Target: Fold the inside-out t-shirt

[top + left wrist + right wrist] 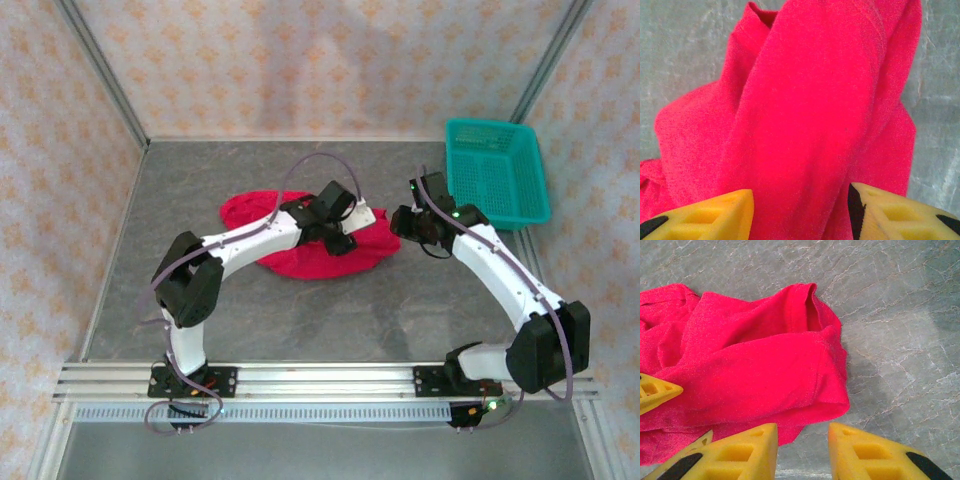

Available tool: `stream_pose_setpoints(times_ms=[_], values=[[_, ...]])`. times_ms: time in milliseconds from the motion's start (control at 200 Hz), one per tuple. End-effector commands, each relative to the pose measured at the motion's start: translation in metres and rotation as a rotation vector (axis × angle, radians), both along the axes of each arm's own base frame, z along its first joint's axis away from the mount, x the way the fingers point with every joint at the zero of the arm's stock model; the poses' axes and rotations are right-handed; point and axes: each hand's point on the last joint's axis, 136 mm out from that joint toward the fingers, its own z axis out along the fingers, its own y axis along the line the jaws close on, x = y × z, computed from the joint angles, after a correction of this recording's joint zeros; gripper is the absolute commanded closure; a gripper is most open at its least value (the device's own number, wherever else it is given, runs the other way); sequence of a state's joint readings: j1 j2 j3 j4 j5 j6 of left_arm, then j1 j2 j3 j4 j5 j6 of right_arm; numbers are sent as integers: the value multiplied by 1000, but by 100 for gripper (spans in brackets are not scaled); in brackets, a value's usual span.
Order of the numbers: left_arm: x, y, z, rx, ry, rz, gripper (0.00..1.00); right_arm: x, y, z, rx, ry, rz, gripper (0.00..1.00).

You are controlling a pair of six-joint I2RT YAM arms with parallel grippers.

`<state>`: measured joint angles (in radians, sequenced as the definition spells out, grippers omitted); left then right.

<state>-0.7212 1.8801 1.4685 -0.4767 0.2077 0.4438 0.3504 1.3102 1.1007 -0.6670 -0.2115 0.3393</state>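
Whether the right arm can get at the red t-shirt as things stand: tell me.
Probably yes. The right gripper hangs open beside the edge of the t-shirt, bare table between its jaws, and nothing stands between it and the cloth. The left gripper sits farther in, above a fold.

Top external: fixed high behind the arm bases (195,380), angled down over the whole worktop (330,310), red t-shirt (320,255) near centre. Left wrist: close above that same shirt, left claw (800,200) at 6 o'clock. Right wrist: slightly farther off, right claw (802,432) at 6, shirt's edge at 9, bare worktop at 3.
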Motion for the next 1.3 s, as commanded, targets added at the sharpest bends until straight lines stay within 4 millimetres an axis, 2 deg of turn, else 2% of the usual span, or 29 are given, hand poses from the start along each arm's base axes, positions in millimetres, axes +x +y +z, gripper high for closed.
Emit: stream_pose_setpoints(times_ms=[0,90,155,165,190,390,560,651,716,781,886,1056,1206,1296], values=[[-4,3,11,-9,46,-17,46,-7,-2,1,7,9,-4,68],[0,6,3,32,43,-15,44,-7,-3,1,4,8,-5,68],[5,8,6,46,17,-8,43,-7,-3,3,1,5,-4,68],[6,8,-3,61,29,-7,43,-7,-3,4,2,4,-3,68],[8,8,-7,69,31,-7,43,-7,-3,4,2,4,-2,68],[10,4,-8,74,42,-17,44,-6,-5,9,-10,-7,-1,68],[16,9,-19,112,14,-3,44,-5,-4,8,-4,-5,-1,68],[31,11,-18,127,-49,44,51,-5,-3,10,-1,-7,0,68],[38,10,-17,124,-81,68,65,-5,-3,11,0,-9,0,68],[42,9,-14,121,-97,77,84,-5,-3,13,0,-12,0,70],[45,9,-8,117,-99,85,100,-6,-4,14,-1,-14,-2,73],[47,9,10,99,-65,97,100,-11,4,9,49,3,14,76],[61,13,39,8,-10,193,100,-10,35,-8,198,22,29,82],[70,12,54,-89,34,237,100,0,56,-19,258,24,37,85]])
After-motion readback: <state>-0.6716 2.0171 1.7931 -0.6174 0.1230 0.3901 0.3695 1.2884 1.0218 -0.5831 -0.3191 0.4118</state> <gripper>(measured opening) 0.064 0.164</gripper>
